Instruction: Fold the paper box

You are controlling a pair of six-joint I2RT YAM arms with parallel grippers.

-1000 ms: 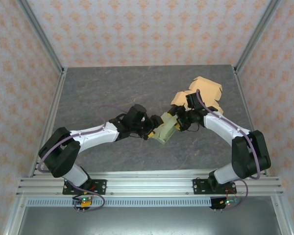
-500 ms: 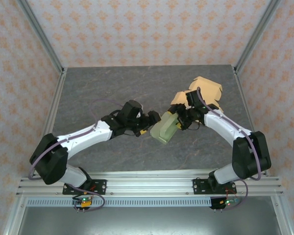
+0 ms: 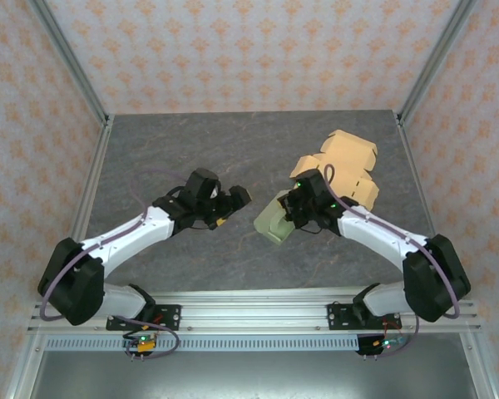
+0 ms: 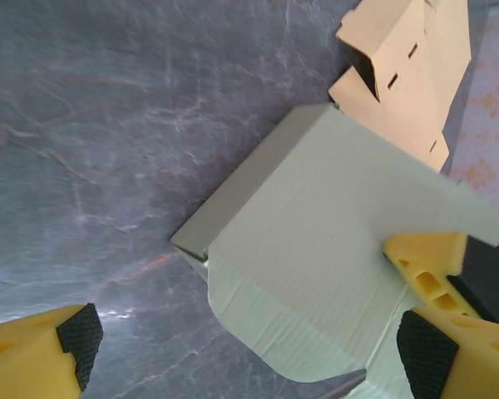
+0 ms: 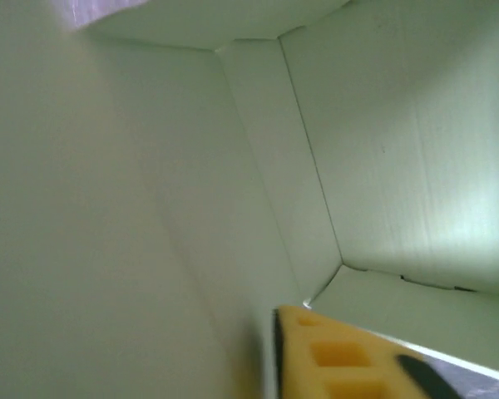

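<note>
The pale green paper box [image 3: 272, 223] is lying partly folded on the grey marbled tabletop [image 3: 175, 150], just beside the tan cardboard boxes [image 3: 349, 162]. The left gripper [image 3: 233, 206] is hovering near it, jaws standing wide and holding nothing. The right gripper [image 3: 296, 206] is reaching into the box; one yellow finger [image 5: 333, 357] is showing against the blurred inner wall, so whether it is pinching cannot be told

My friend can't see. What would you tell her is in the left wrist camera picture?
A pale green paper box, partly folded, lies on a grey marbled table. The left gripper hangs open over it, yellow fingers wide apart, and tan cardboard boxes sit at the top right.
</note>
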